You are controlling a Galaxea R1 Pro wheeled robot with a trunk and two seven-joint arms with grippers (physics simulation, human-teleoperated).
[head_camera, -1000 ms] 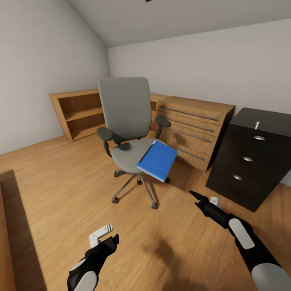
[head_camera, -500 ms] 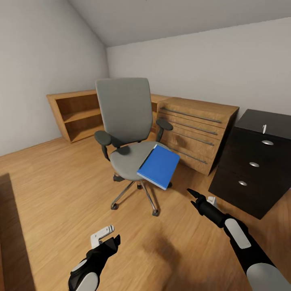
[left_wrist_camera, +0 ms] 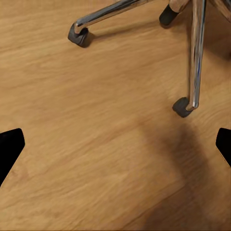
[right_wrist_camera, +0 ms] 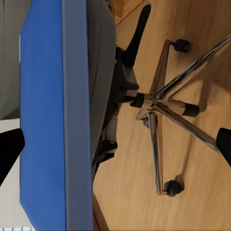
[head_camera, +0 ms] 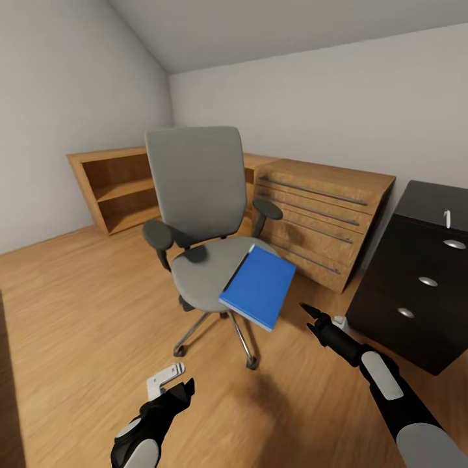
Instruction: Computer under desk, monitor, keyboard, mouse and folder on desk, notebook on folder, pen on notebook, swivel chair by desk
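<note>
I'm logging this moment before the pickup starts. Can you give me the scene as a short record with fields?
setting: room with wooden floor
folder: bright blue, lying on the swivel chair seat, overhanging its front edge
left end effector: open, low over the floor, holding nothing
right end effector: open, pointing toward the folder, apart from it
nearby: wooden drawer chest, black cabinet, open shelf

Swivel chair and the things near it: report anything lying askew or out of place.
The blue folder lies askew on the swivel chair, at the front corner of the seat on the robot's right, with one corner hanging past the seat edge. It belongs on a desk, not a seat. The chair itself stands upright, and nothing looks spilled or damaged.
</note>
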